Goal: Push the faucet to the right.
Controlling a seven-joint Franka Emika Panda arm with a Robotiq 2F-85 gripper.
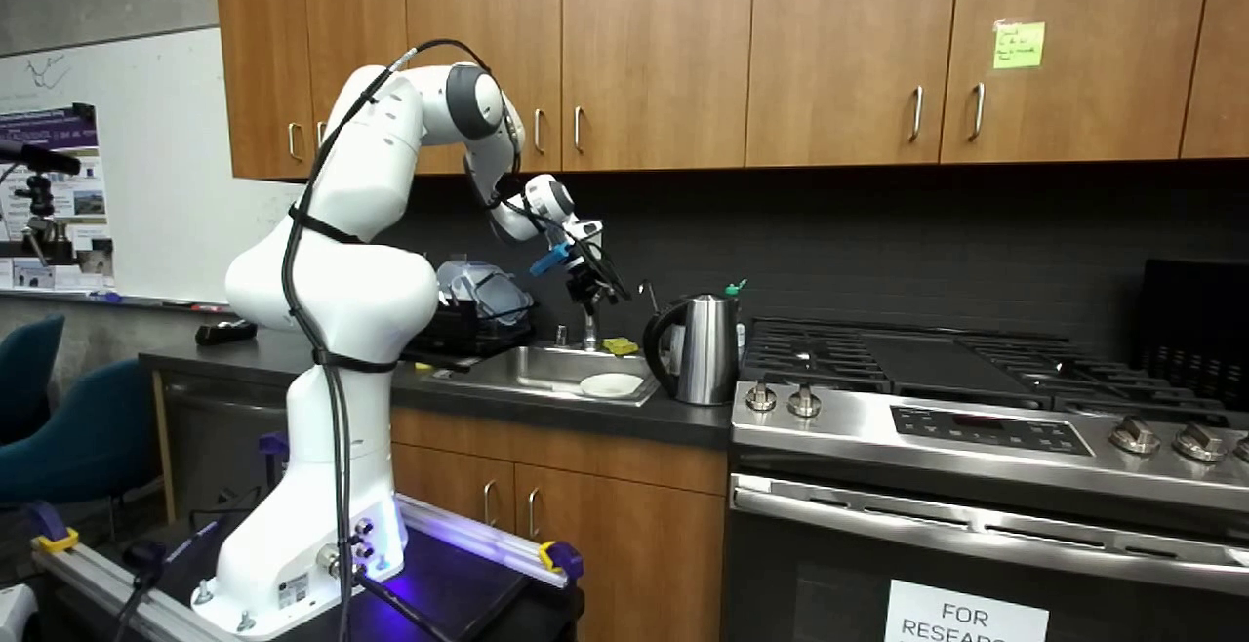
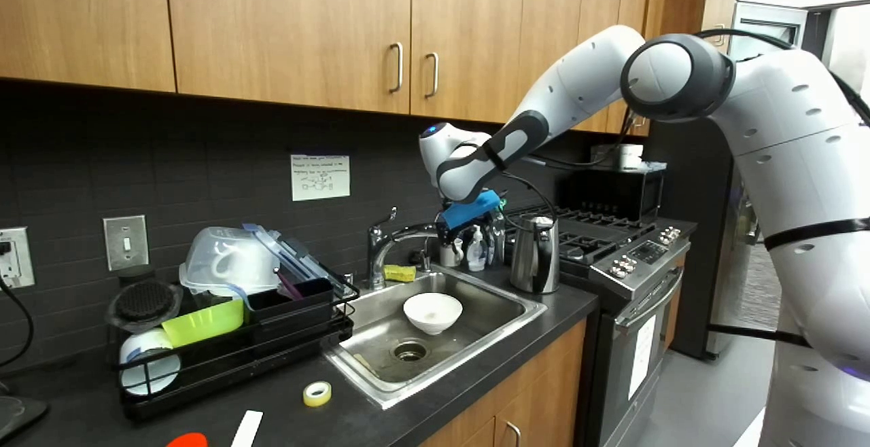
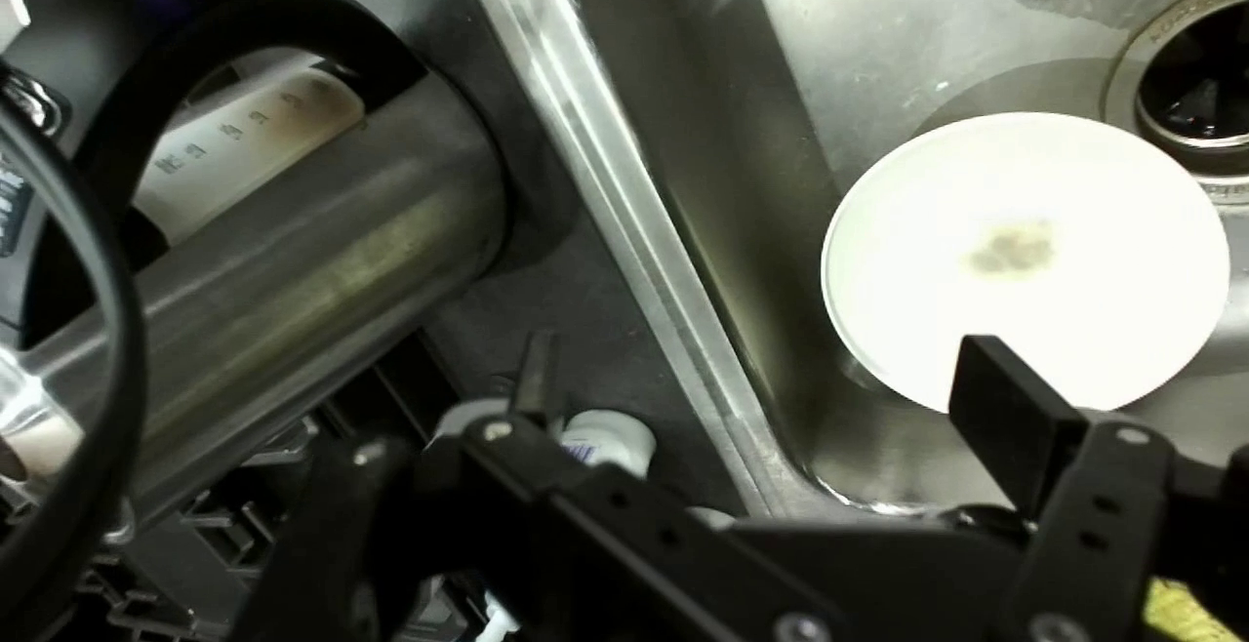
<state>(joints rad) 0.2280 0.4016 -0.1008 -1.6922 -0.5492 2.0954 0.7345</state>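
The silvery faucet (image 2: 378,250) stands at the back edge of the sink (image 2: 469,352) in an exterior view, its curved spout reaching toward the stove side. In an exterior view only its lower part (image 1: 590,332) shows under the gripper (image 1: 597,293). The gripper (image 2: 445,228) is at the spout's end, tilted down; I cannot tell whether it touches the spout. In the wrist view the two fingers of the gripper (image 3: 771,398) are wide apart with nothing visible between them. The faucet does not show clearly in the wrist view.
A steel kettle (image 1: 709,349) stands right of the sink, but left of it in the wrist view (image 3: 322,242). A white bowl (image 2: 433,311) sits in the sink. A yellow sponge (image 2: 399,273) lies behind it. A full dish rack (image 2: 299,325) stands left. Bottles (image 2: 477,250) stand near the gripper.
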